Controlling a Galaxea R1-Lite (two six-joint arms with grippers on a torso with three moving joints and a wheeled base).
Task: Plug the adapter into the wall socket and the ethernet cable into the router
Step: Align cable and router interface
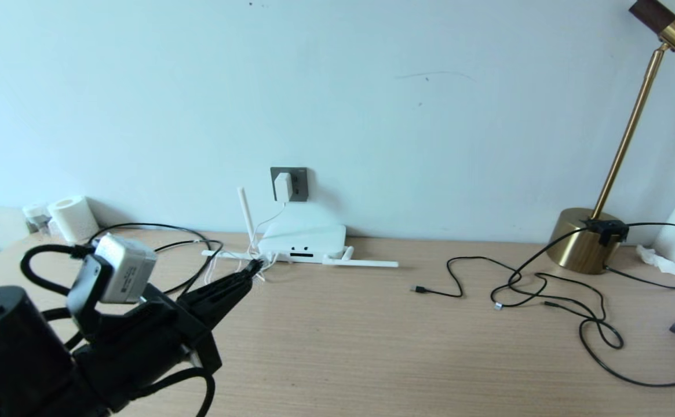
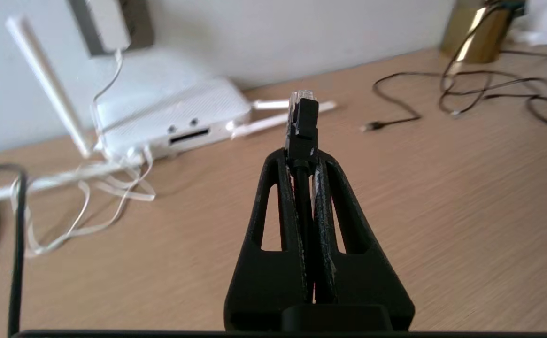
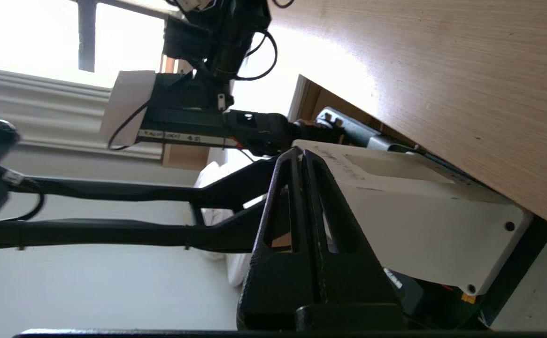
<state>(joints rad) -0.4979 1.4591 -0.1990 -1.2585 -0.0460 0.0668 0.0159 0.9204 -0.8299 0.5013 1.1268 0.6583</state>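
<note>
1. The left claw (image 2: pixel 303 136), low in the middle of its wrist view, is clamped on the ethernet cable (image 2: pixel 301 117), its clear plug pointing forward.
2. The router (image 2: pixel 170 112) lies up and left of that plug on the bench (image 2: pixel 442 188), its dark port edge facing the claw; the plug's long axis aims right of the ports.
3. The adapter (image 1: pixel 283 187) sits in the wall socket (image 1: pixel 299 184), centre frame of the head view.
4. The right claw (image 3: pixel 307 157) is closed on nothing, below the bench edge.
5. No writing is readable.
</note>
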